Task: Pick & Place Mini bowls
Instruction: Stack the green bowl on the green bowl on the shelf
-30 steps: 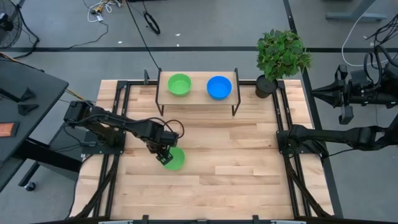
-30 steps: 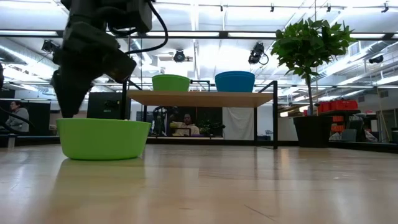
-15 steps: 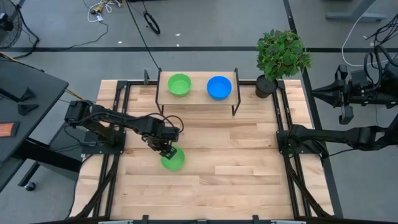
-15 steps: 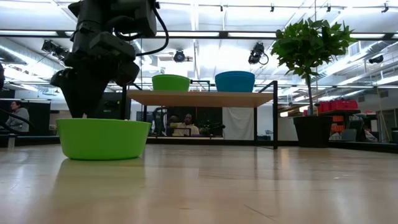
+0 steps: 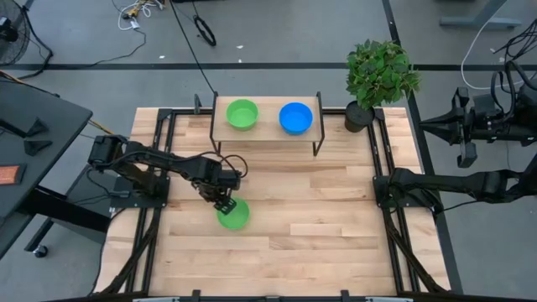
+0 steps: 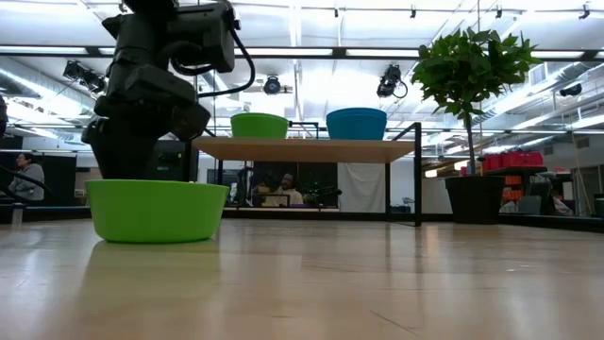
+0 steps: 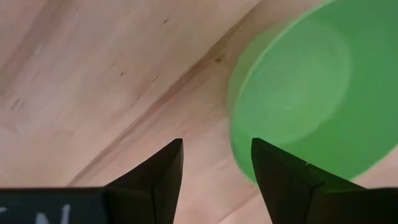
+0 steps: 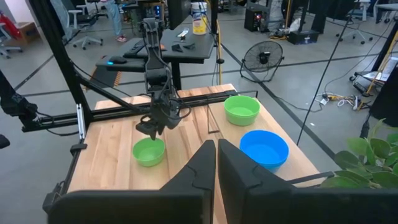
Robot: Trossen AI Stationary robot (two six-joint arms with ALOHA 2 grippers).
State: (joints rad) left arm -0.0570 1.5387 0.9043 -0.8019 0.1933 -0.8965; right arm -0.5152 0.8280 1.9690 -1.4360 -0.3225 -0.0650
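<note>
A green mini bowl (image 5: pixel 232 215) (image 6: pixel 157 210) stands upright on the wooden table, left of its middle. My left gripper (image 5: pixel 222 202) (image 7: pixel 216 163) points down, open, at the bowl's far-left rim. One finger (image 7: pixel 283 180) stands over the rim, the other (image 7: pixel 158 177) over bare wood. In the low view the bowl hides the fingertips. Another green mini bowl (image 5: pixel 242 113) and a blue mini bowl (image 5: pixel 295 117) sit side by side on a raised shelf (image 5: pixel 267 136) at the far edge. My right gripper (image 8: pixel 216 155) is shut and held high off the table's right side.
A potted plant (image 5: pixel 382 75) stands at the table's far right corner, beside the shelf. Black frame rails (image 5: pixel 155 168) run along the table's left and right sides. Bare wood lies to the right of the bowl and toward the near edge.
My left gripper has moved a short way toward the table's far edge, from the bowl's left side to its far-left rim. It has sunk slightly and stayed open. The bowl has stayed where it was.
</note>
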